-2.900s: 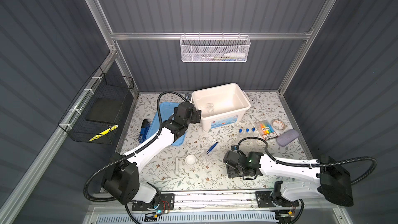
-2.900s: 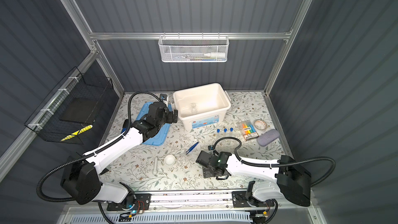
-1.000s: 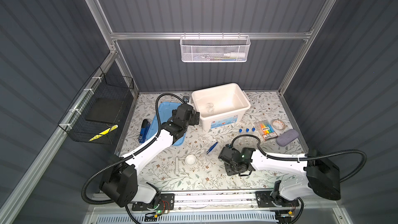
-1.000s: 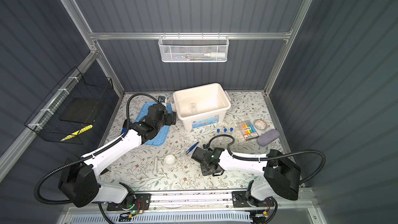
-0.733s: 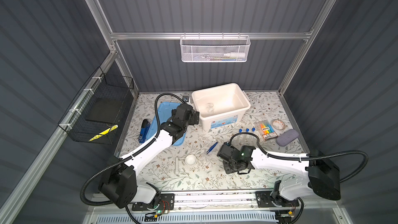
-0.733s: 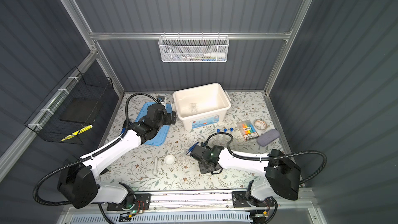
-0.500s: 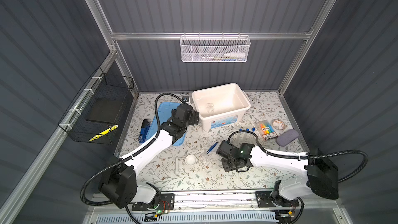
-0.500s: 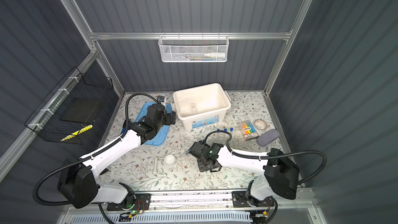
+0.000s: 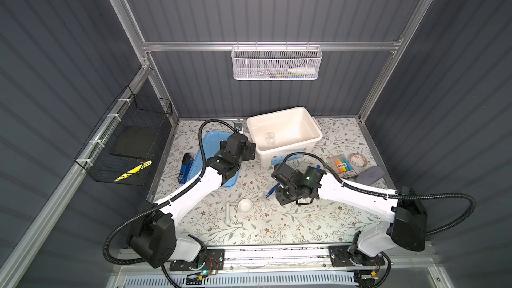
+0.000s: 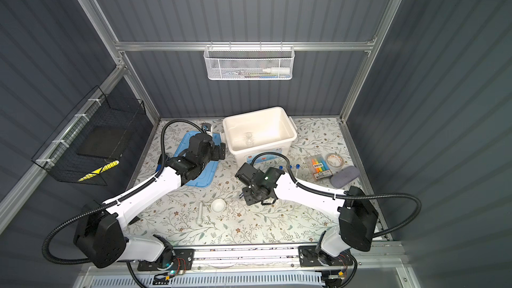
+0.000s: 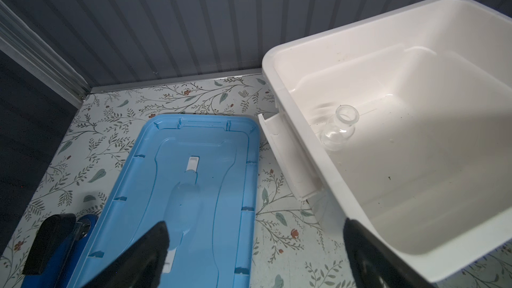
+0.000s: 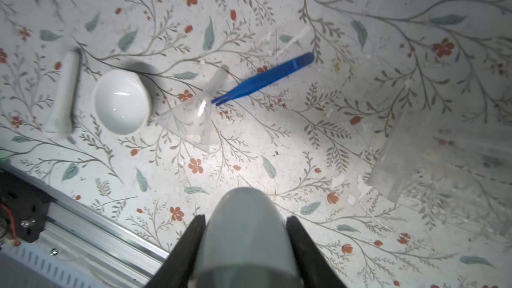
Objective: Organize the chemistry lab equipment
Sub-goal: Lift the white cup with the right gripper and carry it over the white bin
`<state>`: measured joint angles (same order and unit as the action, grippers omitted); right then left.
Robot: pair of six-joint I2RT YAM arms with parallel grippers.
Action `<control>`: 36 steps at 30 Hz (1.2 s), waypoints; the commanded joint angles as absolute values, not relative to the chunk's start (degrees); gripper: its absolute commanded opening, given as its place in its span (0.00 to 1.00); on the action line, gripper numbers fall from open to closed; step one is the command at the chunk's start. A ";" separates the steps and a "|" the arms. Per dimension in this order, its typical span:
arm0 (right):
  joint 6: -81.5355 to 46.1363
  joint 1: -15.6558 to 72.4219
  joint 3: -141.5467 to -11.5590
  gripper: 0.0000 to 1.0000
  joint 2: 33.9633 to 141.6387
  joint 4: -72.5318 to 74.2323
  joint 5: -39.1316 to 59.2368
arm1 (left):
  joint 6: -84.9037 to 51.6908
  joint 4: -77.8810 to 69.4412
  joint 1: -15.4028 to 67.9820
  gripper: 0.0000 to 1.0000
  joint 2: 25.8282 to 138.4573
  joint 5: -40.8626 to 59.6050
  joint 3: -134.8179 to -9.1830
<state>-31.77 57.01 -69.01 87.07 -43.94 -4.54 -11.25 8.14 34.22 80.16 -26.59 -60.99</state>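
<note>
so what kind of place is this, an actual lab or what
Probably a robot test cell, not a real lab: grey panels on an aluminium frame, two white robot arms on a front rail, and props like a small glass vessel in a white bin.

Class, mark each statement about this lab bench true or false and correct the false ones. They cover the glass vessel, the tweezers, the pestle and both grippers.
1. The small clear glass vessel sits inside the white bin. True.
2. The left gripper is clamped on the blue lid. False: its jaws stand open, holding nothing.
3. The blue tweezers lie on the table. True.
4. The right gripper is empty. False: it is shut on a pale rounded object.
5. The white pestle stands upright in the white bowl. False: it lies on the table beside the bowl.
</note>
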 commanded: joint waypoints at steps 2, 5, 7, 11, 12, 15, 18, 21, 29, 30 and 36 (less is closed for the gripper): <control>-26.97 55.78 -75.32 0.38 87.50 -47.10 -4.02 | -12.25 9.14 34.63 1.00 78.23 -28.11 -60.97; -24.79 54.06 -79.05 0.38 87.50 -47.84 -3.40 | -12.38 9.14 34.62 1.00 78.22 -28.35 -60.79; -23.07 52.27 -81.32 0.39 87.76 -48.37 -2.97 | -12.51 9.12 34.61 1.00 78.27 -28.34 -60.77; -19.51 48.66 -85.47 0.39 88.58 -49.21 -3.24 | -12.67 9.22 34.63 1.00 78.49 -27.96 -60.69; -18.40 47.57 -86.60 0.39 88.96 -49.20 -3.25 | -12.72 9.23 34.63 1.00 78.62 -27.78 -60.70; -15.52 44.05 -89.73 0.38 90.20 -49.10 -4.00 | -12.50 9.27 34.63 1.00 78.98 -27.57 -60.93; -13.07 40.91 -92.26 0.38 91.71 -48.35 -3.65 | -12.15 9.32 34.63 1.00 79.43 -27.34 -61.47; -11.47 37.86 -94.39 0.39 93.40 -47.47 -3.58 | -11.98 9.49 34.63 1.00 79.88 -27.02 -61.93; -6.82 28.81 -100.15 0.38 99.48 -45.73 -1.51 | -11.73 9.66 34.63 1.00 81.25 -25.75 -62.60; -6.16 27.40 -101.25 0.38 100.65 -45.99 -0.73 | -11.69 9.64 34.63 1.00 81.38 -25.67 -62.63; -2.42 22.15 -110.00 0.38 109.49 -48.88 3.39 | -11.46 9.80 34.63 1.00 82.34 -25.58 -62.84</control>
<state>-5.87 23.49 -106.24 106.19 -46.74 0.23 -11.66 8.99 34.22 81.58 -25.98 -60.99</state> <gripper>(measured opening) 0.446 0.997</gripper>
